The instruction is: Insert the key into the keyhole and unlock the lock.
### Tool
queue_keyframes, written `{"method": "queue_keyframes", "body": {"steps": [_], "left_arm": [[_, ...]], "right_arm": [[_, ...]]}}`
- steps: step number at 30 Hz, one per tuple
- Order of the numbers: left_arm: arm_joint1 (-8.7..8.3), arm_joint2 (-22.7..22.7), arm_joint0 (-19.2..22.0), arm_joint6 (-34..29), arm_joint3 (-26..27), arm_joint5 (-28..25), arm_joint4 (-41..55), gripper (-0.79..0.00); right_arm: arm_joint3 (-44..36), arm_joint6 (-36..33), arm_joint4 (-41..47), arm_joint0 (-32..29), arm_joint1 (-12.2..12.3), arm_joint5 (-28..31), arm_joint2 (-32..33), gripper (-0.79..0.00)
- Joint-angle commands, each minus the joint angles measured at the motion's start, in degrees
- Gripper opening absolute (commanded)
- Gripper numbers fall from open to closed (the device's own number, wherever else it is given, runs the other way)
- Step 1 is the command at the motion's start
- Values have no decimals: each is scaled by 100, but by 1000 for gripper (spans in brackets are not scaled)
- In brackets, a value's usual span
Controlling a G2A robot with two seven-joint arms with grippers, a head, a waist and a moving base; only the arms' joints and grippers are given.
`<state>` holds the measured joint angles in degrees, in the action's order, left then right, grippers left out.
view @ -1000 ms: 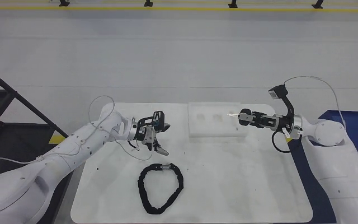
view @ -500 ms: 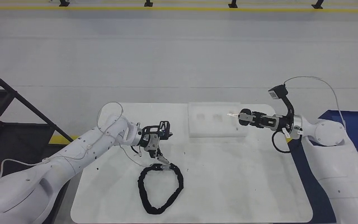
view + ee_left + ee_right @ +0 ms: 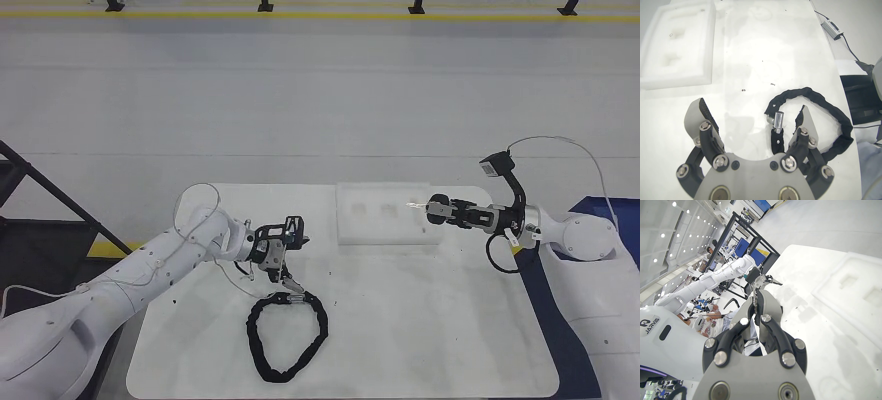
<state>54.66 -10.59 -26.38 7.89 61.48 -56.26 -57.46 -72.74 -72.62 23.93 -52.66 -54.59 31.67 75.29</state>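
One white desk (image 3: 450,330) carries everything. A white foam block (image 3: 380,215) with cut-out pockets sits against the middle of the far edge.

The lock (image 3: 285,335), a closed loop of chain in a black fabric sleeve, lies flat toward the near edge on the left half of the desk. It looks limp and would likely slide or twist if pushed from one side only.

That is probably why the left tool (image 3: 750,108) hangs low over the joined ends of the loop with its jaws spread wide. One finger (image 3: 803,121) is just beside the sleeve and the other stands well apart. It appears set to close on the lock and steady it for insertion.

The right tool (image 3: 432,209) is held off the surface over the right end of the foam block. It is clamped on the key (image 3: 416,206), whose blade points toward the left side of the desk, seemingly waiting until the lock is held.

The chrome lock barrel (image 3: 779,122) joins the two sleeve ends between the left fingers. Which face carries the keyhole cannot be made out.
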Motion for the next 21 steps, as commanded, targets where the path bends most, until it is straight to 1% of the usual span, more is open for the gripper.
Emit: {"method": "queue_keyframes", "body": {"steps": [1, 3, 9, 12, 15, 17, 21], "left_arm": [[-45, -64, -118, 109, 20, 19, -143, 0], [-101, -128, -238, 335, 9, -94, -256, 0], [-303, -272, -599, 910, 107, -6, -1077, 0], [-401, -328, -785, 1211, 197, 231, -1568, 0], [-467, -352, -991, 1437, 298, 586, -2000, 0], [-491, -363, -1116, 1511, 315, 798, -2218, 0], [-495, -406, -1340, 1524, 285, 1043, -2320, 0]], "right_arm": [[0, 0, 0, 0, 0, 0, 0, -785], [0, 0, 0, 0, 0, 0, 0, -785], [0, 0, 0, 0, 0, 0, 0, -785], [0, 0, 0, 0, 0, 0, 0, -785], [0, 0, 0, 0, 0, 0, 0, -785], [0, 0, 0, 0, 0, 0, 0, -785], [0, 0, 0, 0, 0, 0, 0, -785]]}}
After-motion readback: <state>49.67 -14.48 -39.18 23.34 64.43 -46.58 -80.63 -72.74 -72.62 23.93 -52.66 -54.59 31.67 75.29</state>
